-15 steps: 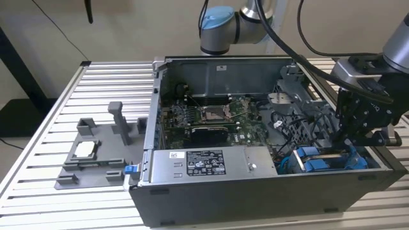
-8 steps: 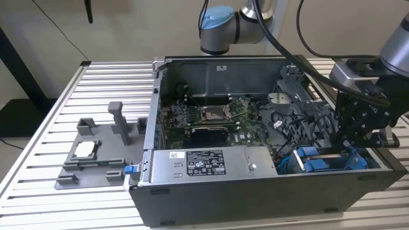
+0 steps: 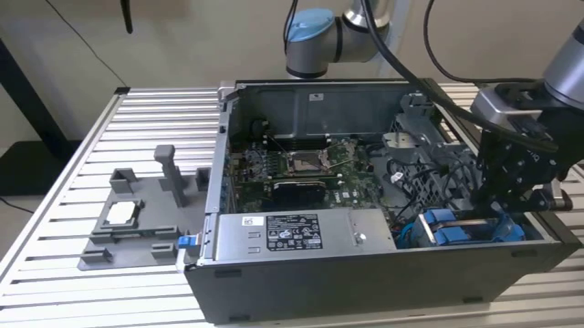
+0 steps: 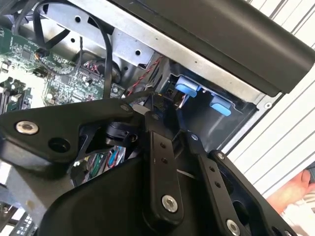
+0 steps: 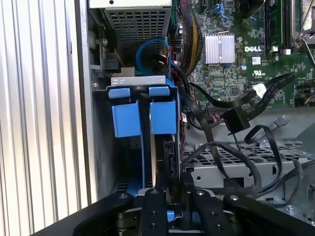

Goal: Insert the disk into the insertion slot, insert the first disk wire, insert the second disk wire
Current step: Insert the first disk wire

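Observation:
The disk (image 5: 166, 153) stands edge-on in its blue carrier frame. It sits down inside the insertion slot (image 5: 129, 162), the grey metal cage with blue tabs (image 5: 162, 117) at the case's front corner. In the first wrist view my gripper (image 5: 172, 186) has its fingers (image 5: 152, 211) close on either side of the disk's dark edge. From the exterior view, the gripper (image 3: 490, 213) reaches down into the cage next to the blue carriers (image 3: 456, 231). A loose black wire connector (image 5: 236, 119) and a second wire with a pale tip (image 5: 259, 90) lie beside the cage, untouched.
The open computer case (image 3: 365, 273) holds a motherboard (image 3: 301, 167), a labelled grey power supply (image 3: 292, 236) and tangled black cables (image 5: 221, 152). A blue cable (image 5: 147, 49) loops behind the cage. A grey fixture (image 3: 137, 219) sits on the slatted table at the exterior view's left.

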